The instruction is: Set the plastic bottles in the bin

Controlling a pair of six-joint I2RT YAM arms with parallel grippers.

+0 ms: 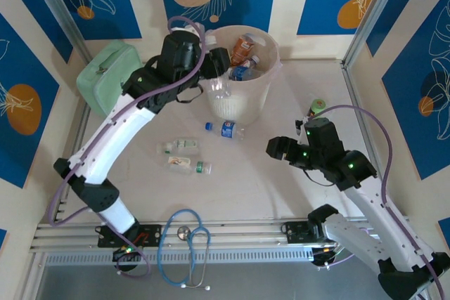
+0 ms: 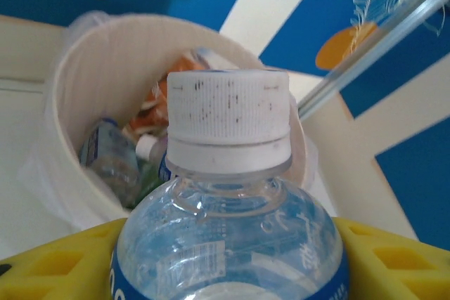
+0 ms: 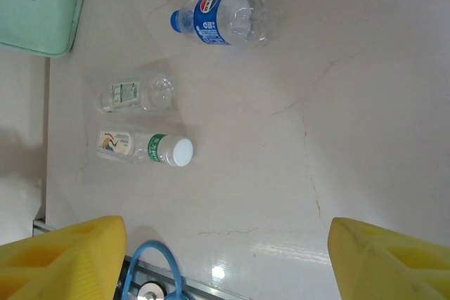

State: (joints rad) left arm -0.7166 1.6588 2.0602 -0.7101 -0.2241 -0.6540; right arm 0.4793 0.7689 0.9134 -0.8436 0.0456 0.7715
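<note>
While bottles (image 1: 226, 129) lie loose, stethoscope (image 1: 184, 244), pouch (image 1: 105, 75) nearby

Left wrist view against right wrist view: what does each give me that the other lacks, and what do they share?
Left wrist view: the left pincer letting go of a clear white-capped bottle, facing the open bin, with binned bottles inside.
Right wrist view: the open right pincer above the table, three loose bottles lying on it, the mint-green pouch and the blue stethoscope tube.
Shared: the bin, looked into from the left wrist, and a sliver of its wall at the top edge from the right wrist.
</note>
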